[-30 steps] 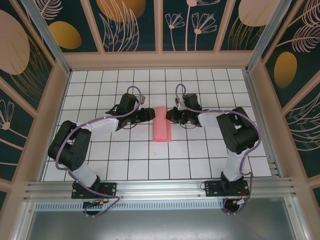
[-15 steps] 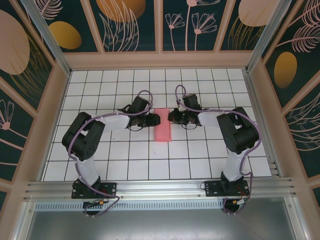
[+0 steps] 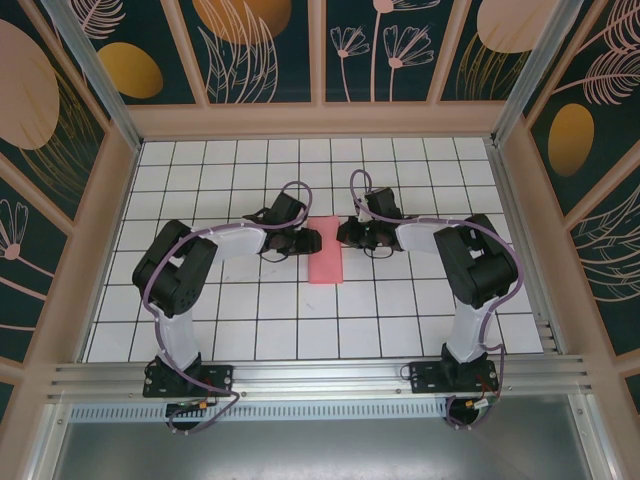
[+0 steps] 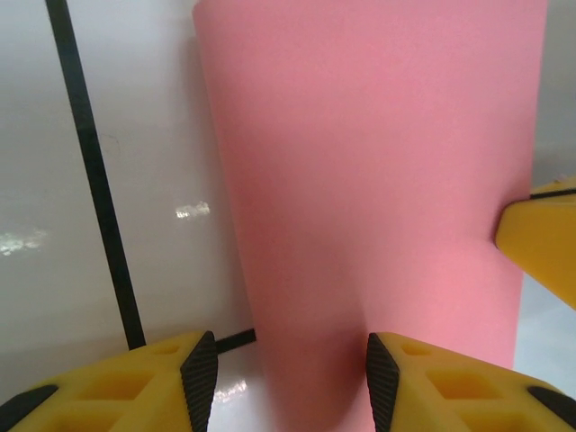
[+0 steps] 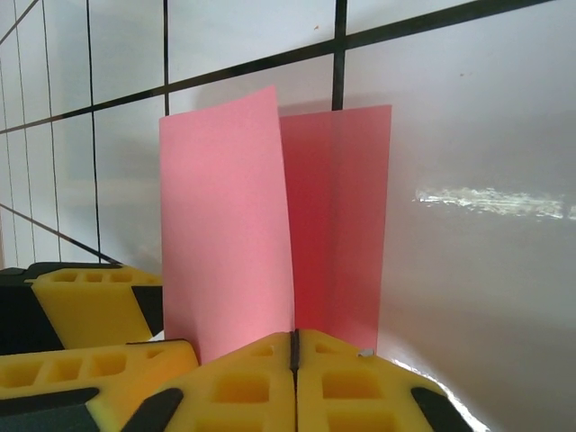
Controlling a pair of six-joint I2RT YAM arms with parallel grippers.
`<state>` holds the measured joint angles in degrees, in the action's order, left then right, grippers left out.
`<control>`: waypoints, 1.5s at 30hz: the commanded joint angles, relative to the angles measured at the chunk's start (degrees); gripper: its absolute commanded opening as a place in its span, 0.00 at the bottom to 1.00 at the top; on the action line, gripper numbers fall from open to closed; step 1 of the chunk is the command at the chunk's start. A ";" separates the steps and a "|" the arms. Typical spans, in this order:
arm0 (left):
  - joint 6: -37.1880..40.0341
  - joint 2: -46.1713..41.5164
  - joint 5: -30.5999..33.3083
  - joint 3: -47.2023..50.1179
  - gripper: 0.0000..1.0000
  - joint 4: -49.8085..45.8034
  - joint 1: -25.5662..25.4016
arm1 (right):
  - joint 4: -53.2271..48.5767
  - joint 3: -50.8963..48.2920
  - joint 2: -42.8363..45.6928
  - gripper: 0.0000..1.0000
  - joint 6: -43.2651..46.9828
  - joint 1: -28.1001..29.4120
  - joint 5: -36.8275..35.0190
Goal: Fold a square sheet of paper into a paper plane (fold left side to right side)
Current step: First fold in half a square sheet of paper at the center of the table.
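The white bench [image 3: 200,320], ruled in black grid lines, carries everything. From its near edge the left arm [image 3: 205,248] and the right arm [image 3: 470,262] both reach inward and meet at the bench's middle.

Between them lies the square sheet of paper [image 3: 324,255], salmon pink and folded into a narrow strip, long way running from near to far. The right wrist view shows its upper layer lifted off the darker lower layer.

The left claw [image 4: 290,389] sits at the strip's left edge, about half open. Its yellow fingers [image 4: 423,391] stand apart and the paper's end runs into the gap without being pinched.

The right claw [image 5: 294,355] is at the strip's right edge with its fingers [image 5: 238,389] pressed together. The edge of the raised layer runs straight down into their seam, so it appears nipped there.
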<state>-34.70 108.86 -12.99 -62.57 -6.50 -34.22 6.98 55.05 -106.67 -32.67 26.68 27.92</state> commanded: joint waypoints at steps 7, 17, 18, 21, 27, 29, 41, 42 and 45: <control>1.52 2.52 1.74 -2.64 0.50 -3.08 -1.20 | -3.94 0.26 3.65 0.33 2.92 -1.26 -4.93; 2.43 3.38 2.53 -3.04 0.50 -4.21 -1.47 | -6.30 -4.58 9.87 0.44 4.54 -4.63 -9.29; 2.61 3.38 2.62 -3.02 0.50 -4.35 -1.51 | -6.30 -4.96 10.20 0.44 4.54 -4.94 -9.25; 3.20 3.55 2.61 -3.34 0.50 -4.72 -1.64 | -6.54 -5.39 10.71 0.44 4.90 -5.23 -9.50; 4.80 4.09 3.23 -4.53 0.51 -6.30 -1.91 | -6.45 -5.67 10.74 0.44 4.89 -5.31 -9.39; 4.91 4.25 3.41 -4.75 0.51 -6.61 -1.95 | -6.39 -5.67 10.73 0.44 4.89 -5.31 -9.25; 4.91 5.11 3.63 -5.90 0.52 -7.03 -2.17 | -5.84 -6.03 10.60 0.45 4.54 -5.21 -7.88; 4.90 5.24 3.59 -5.86 0.52 -7.03 -2.18 | -5.82 -6.08 10.59 0.45 4.55 -5.22 -7.84; 5.00 5.30 3.66 -5.99 0.52 -7.20 -2.17 | -5.84 -6.02 10.55 0.45 4.64 -5.14 -7.72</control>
<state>-31.00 111.33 -9.78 -68.01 -13.56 -35.70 1.43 49.71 -97.78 -28.77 21.61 19.53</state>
